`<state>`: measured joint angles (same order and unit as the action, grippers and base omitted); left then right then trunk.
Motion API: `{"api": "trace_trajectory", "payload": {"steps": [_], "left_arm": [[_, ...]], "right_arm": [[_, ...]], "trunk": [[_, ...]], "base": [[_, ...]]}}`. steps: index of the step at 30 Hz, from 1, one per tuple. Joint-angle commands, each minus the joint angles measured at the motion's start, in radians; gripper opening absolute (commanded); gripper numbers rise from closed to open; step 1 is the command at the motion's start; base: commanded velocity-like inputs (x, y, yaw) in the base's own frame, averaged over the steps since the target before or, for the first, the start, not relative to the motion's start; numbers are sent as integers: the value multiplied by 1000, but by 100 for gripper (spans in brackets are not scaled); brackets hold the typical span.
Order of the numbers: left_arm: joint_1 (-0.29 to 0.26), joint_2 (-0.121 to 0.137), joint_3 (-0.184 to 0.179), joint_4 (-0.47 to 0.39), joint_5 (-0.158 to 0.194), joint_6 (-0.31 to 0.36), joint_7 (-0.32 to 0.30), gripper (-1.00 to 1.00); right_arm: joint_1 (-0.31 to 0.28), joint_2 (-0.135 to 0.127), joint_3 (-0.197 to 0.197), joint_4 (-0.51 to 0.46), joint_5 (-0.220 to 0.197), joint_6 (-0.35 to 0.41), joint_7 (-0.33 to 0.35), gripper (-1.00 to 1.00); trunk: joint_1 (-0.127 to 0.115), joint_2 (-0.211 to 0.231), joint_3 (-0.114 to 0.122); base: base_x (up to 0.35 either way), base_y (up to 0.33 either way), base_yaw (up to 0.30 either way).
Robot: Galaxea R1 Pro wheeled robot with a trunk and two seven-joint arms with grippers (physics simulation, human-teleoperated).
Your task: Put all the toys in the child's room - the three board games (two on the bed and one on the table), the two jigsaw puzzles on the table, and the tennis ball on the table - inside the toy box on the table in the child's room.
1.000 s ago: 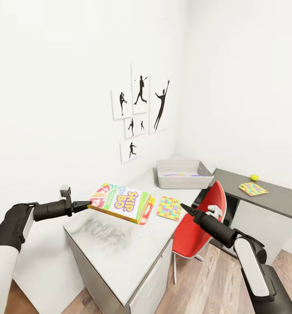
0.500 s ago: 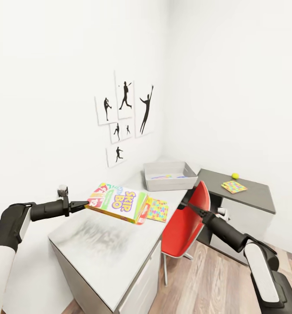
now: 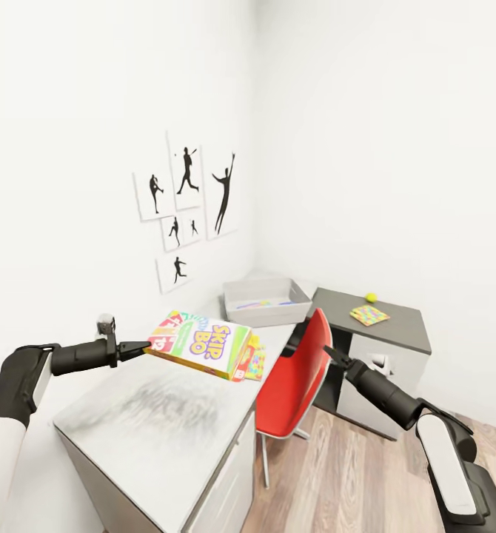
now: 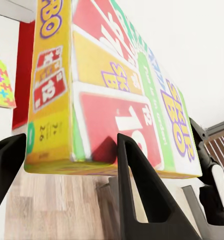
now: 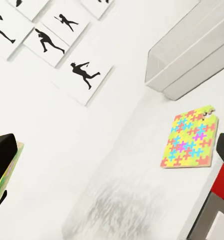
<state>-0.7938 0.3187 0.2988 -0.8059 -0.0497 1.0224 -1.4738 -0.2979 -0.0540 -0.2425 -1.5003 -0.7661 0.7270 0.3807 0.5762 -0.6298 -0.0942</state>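
Above the light grey wing of the table (image 3: 166, 437), your left gripper (image 3: 146, 345) clamps one end of the yellow-red-green board game (image 3: 200, 343) — held level, clear of the surface. Beyond it sit a jigsaw puzzle (image 5: 189, 144) and the toy box (image 3: 266, 301). Your right gripper (image 3: 328, 353) — jaw state cannot be determined — hangs beside the red chair (image 3: 294, 381).
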Motion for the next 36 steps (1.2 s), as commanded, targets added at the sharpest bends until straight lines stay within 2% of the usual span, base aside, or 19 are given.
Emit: {"api": "trace_trajectory", "payload": {"steps": [1, 18, 30, 36], "left_arm": [[-1, 0, 2, -1, -3, 11, -7, -100], [-1, -1, 0, 0, -7, 14, -5, -100], [-1, -1, 5, 3, -5, 8, -5, -100], [0, -1, 13, 6, -5, 2, -3, -100]], "right_arm": [[-1, 0, -1, 0, -1, 6, 3, 100], [-1, 0, -4, 6, -1, 6, 4, 100], [-1, 0, -14, 11, -1, 6, 5, 100], [-1, 0, -22, 12, -1, 6, 6, 100]], "trunk": [[-4, 6, 3], [-69, 125, 76], [-69, 125, 91], [-69, 125, 98]], "base": [[-5, -19, -206], [-97, -118, -206], [-5, -8, -206], [-1, -207, -205]]}}
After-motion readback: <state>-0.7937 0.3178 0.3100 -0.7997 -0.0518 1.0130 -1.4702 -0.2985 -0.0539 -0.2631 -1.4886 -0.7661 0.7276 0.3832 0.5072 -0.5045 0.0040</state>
